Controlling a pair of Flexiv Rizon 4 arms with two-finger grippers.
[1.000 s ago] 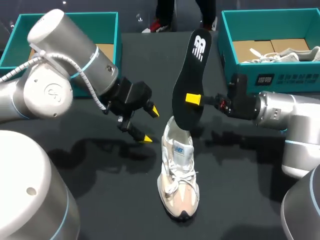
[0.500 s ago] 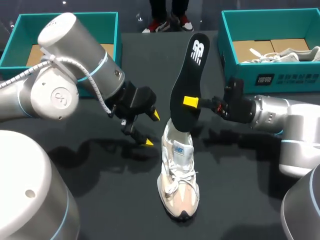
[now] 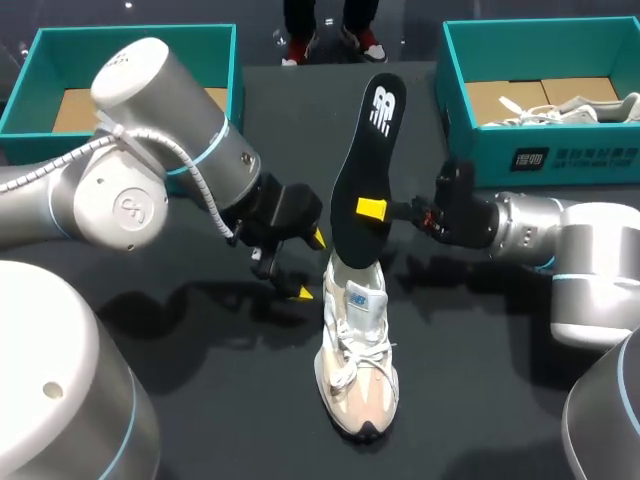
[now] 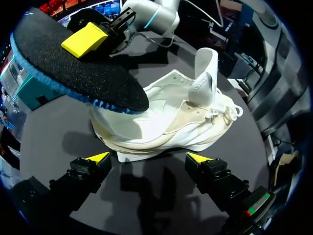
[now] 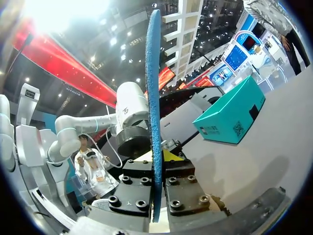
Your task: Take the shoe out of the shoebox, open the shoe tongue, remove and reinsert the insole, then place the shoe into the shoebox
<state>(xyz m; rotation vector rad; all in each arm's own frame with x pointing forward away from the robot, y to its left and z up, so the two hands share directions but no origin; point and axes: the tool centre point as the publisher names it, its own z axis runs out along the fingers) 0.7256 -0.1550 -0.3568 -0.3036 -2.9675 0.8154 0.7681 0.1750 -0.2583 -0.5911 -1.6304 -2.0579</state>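
Observation:
A white and beige shoe stands on the black table, toe toward the front edge, its tongue raised. The black insole with a blue underside stands nearly upright, its lower end at the shoe's heel opening. My right gripper is shut on the insole's middle from the right. In the right wrist view the insole runs edge-on between the right gripper fingers. My left gripper is open just left of the heel. In the left wrist view the shoe lies ahead of the left gripper, under the insole.
A teal shoebox stands at the back left. A second teal shoebox at the back right holds another pale shoe, close behind my right arm. Open black table lies in front of and beside the shoe.
My left arm has moved right, bringing its open gripper close to the shoe's heel. The right gripper has shifted left with the insole, whose top still leans right.

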